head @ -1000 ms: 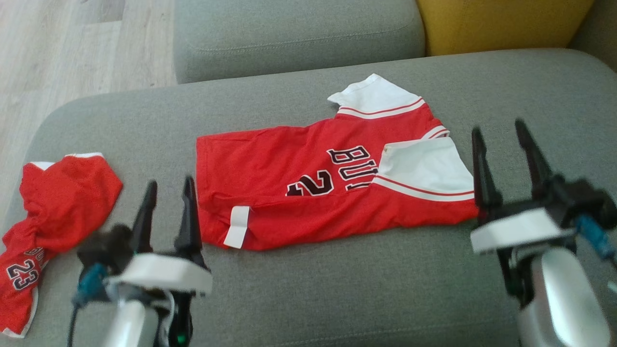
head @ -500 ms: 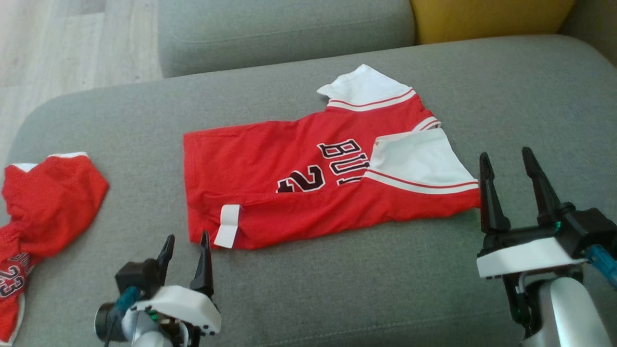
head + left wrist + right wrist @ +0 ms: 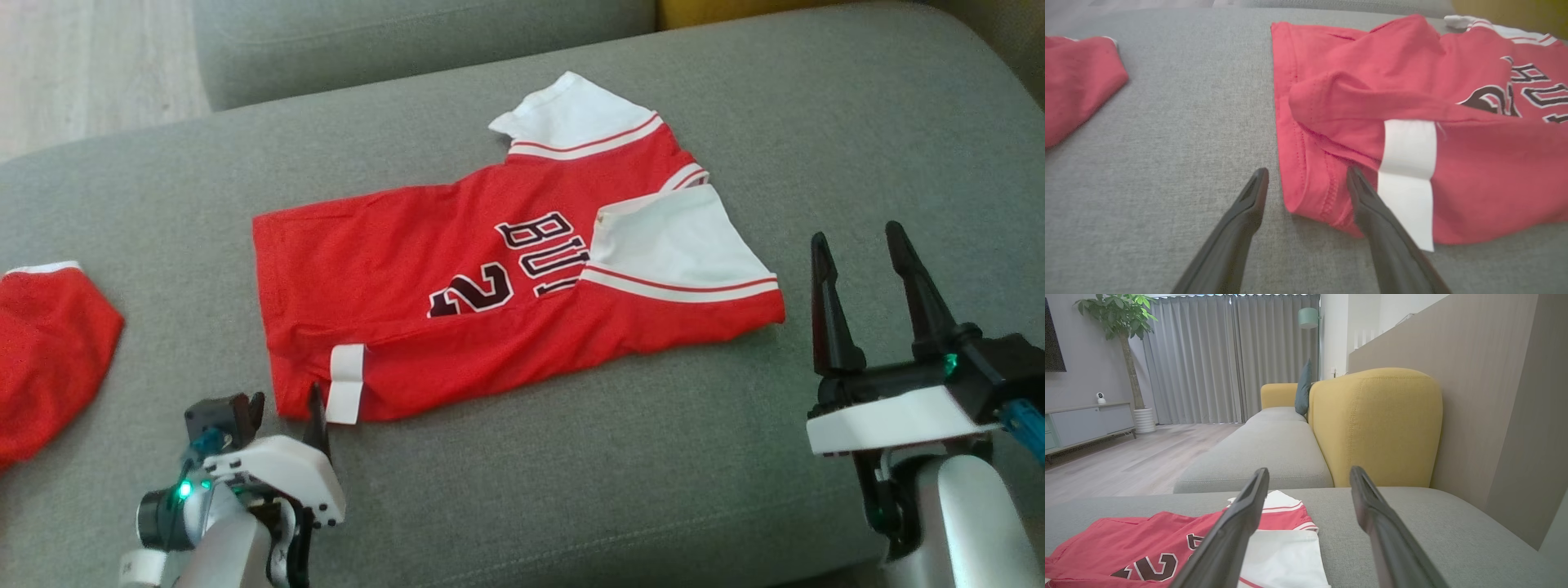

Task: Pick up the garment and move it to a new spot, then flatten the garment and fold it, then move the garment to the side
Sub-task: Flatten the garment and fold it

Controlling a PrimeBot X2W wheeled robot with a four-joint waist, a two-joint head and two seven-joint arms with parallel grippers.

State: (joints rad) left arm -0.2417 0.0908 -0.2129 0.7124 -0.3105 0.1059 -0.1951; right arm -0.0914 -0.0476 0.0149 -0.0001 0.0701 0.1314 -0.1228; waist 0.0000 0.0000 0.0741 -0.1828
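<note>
The garment (image 3: 490,302) is a red jersey with white sleeves and black lettering, lying partly folded across the grey sofa seat (image 3: 571,490). My left gripper (image 3: 286,404) stands open at its near left hem corner. In the left wrist view the left gripper (image 3: 1306,175) has that hem corner of the garment (image 3: 1363,134) between its two fingers, beside a white label (image 3: 1406,163). My right gripper (image 3: 856,233) is open and holds nothing, just right of the garment's sleeve end. In the right wrist view the right gripper (image 3: 1310,471) points over the garment (image 3: 1147,547) toward the room.
A second red garment (image 3: 49,351) lies at the seat's left end. A yellow cushion (image 3: 1372,424) and another grey seat (image 3: 1261,453) stand behind. Wooden floor (image 3: 82,65) lies beyond the sofa's far left edge.
The head camera has tilted, shifting the whole picture. My left gripper has dropped low and come to the garment's near left hem corner. My right gripper has drawn back slightly from the sleeve.
</note>
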